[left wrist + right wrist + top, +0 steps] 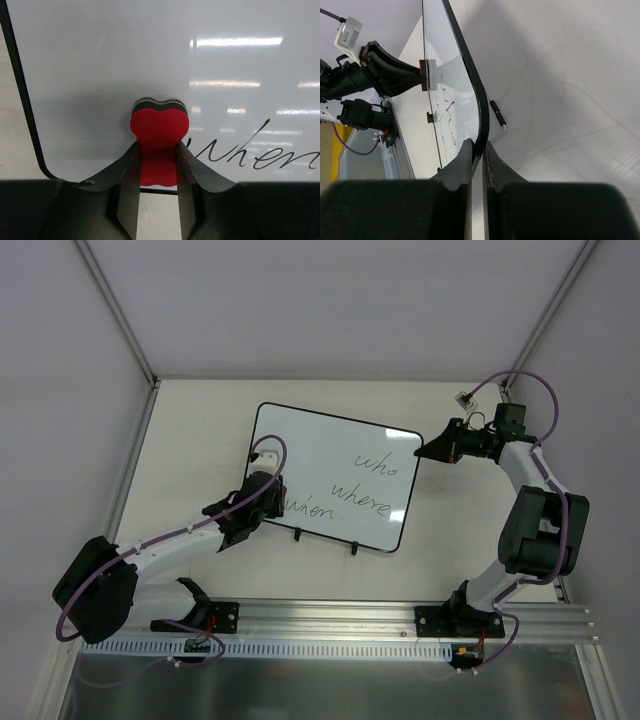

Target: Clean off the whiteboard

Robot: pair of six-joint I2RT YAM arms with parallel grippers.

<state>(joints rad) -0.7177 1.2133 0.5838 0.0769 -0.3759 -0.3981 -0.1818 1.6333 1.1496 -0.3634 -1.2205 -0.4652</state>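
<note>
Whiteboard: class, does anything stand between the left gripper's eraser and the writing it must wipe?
Nothing visible does. The eraser, held in the left gripper, sits on the whiteboard left of "when", with bare board between. The right gripper clamps the board's edge, away from the words.

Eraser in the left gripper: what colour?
The eraser is red with a dark backing layer; clearest in the left wrist view.

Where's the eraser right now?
In the left wrist view the red eraser sits clamped in the left gripper, against the lower left area of the whiteboard, just left of the written word "when".
</note>
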